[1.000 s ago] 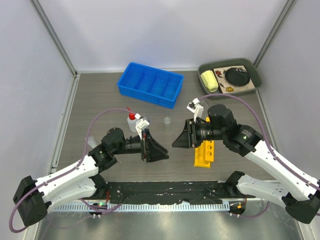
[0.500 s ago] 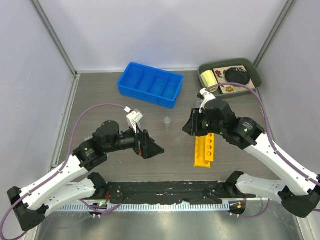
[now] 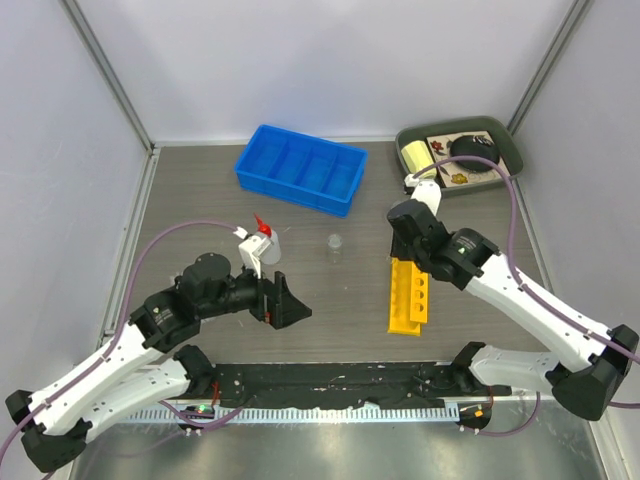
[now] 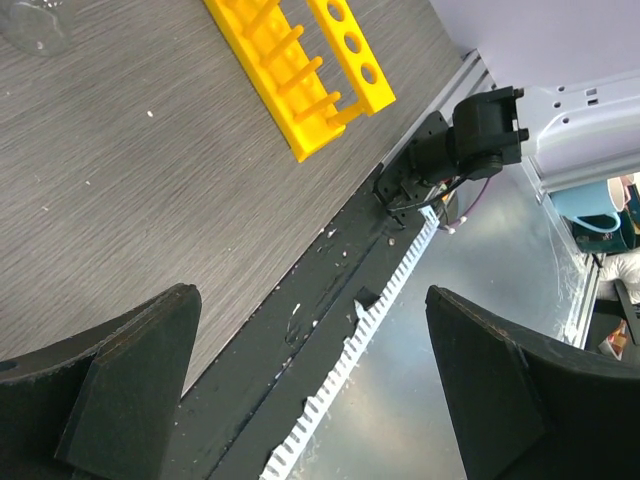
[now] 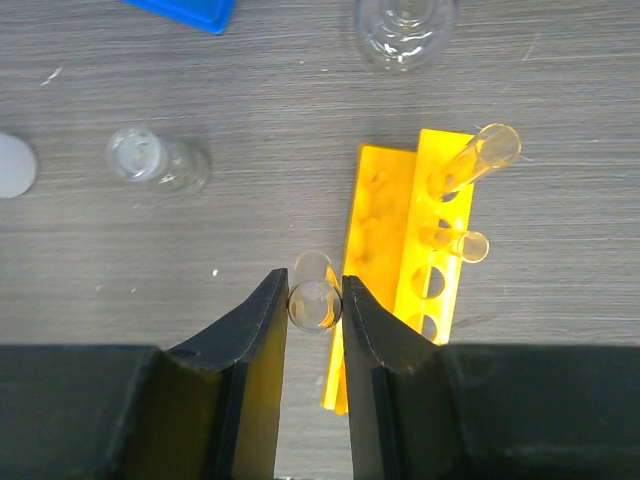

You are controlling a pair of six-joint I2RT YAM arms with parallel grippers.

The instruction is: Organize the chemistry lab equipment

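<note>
the right gripper (image 5: 314, 296) pinches a clear tube (image 5: 315, 308) between narrow fingers, just beside the yellow rack (image 5: 380, 250), which lies on the table (image 3: 200, 200) with two more tubes in its holes. the left gripper (image 4: 310, 400) is spread wide and holds nothing, near the white squeeze bottle (image 3: 265, 243). a small glass (image 3: 335, 243) stands between the arms.

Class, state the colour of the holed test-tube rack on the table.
The rack is yellow, clearest in the right wrist view.
</note>
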